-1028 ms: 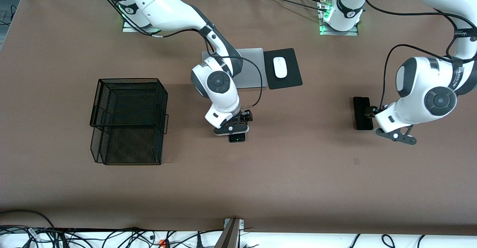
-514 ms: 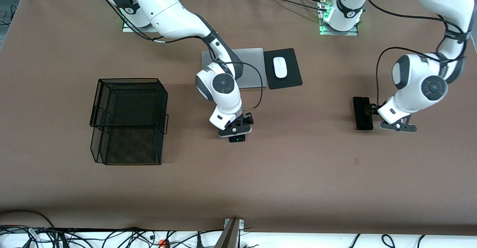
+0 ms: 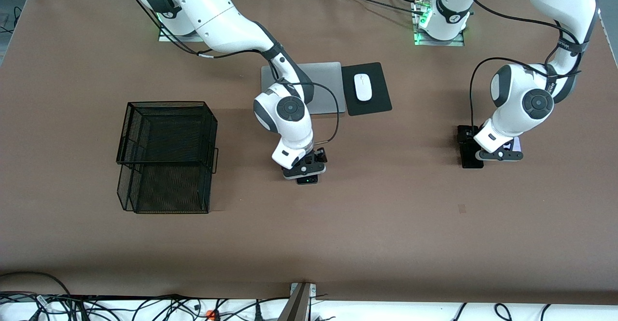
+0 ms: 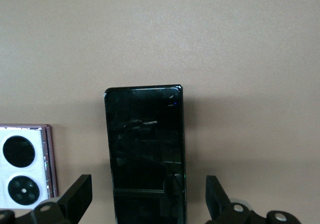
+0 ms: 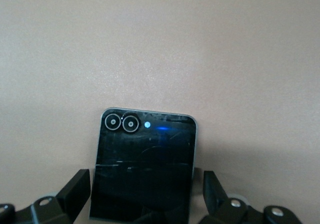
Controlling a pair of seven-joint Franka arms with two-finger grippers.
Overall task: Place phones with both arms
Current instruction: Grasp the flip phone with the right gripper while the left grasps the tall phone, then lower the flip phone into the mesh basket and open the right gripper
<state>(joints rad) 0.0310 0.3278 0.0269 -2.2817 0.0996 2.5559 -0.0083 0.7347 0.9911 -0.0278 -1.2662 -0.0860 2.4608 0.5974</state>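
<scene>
Both my pincers are low and spread wide, nothing gripped yet. My right gripper (image 3: 304, 170) sits over the black flip phone (image 3: 307, 180), which lies flat on the table (image 3: 386, 224) in the middle, at about seven o'clock from the laptop (image 3: 328, 87) and nearer the front camera than it. In the right wrist view the flip phone (image 5: 144, 166) rests squarely between my two fingers (image 5: 76, 186), with a gap on each side.

My left gripper (image 3: 497, 154) straddles the long slab phone (image 3: 469, 159) toward the left arm's end of the table. In the left wrist view the slab phone (image 4: 145, 154) runs lengthwise between my fingers (image 4: 80, 194), and the lavender flip phone (image 4: 25, 166) lies just beside it, just outside one finger.

The wire basket (image 3: 166, 157) stands toward the right arm's end, at roughly nine o'clock from the black flip phone; I'd judge that's where the phones go.

To do this well: settle both pincers until the pads bracket the phones' thin edges, keep each phone centred, then squeeze evenly. On the left, I must watch that outer finger so it doesn't nudge the lavender phone.
</scene>
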